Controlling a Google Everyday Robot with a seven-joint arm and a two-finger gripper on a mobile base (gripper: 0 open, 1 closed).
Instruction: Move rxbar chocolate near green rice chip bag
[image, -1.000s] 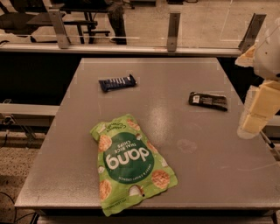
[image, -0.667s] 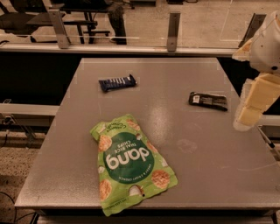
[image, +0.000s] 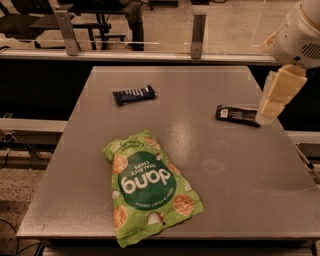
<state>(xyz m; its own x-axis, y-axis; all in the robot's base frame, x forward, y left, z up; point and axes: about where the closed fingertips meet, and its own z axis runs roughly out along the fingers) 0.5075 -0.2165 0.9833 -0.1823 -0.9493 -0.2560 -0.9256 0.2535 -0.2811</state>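
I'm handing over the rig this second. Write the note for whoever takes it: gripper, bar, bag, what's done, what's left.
Gripper: well above the right side of the table, in view right by the right end of the rxbar chocolate.
Rxbar chocolate: lying flat, right side.
Green rice chip bag: flat, front left of centre, well apart from the bar.
Dark blue bar: rear left, leave it.
Done: approach only.
Left: grasp the bar, carry it over, set it beside the bag.

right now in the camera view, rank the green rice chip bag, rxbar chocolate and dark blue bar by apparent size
1. green rice chip bag, largest.
2. rxbar chocolate and dark blue bar look alike; unranked, since the gripper covers the rxbar's right end.
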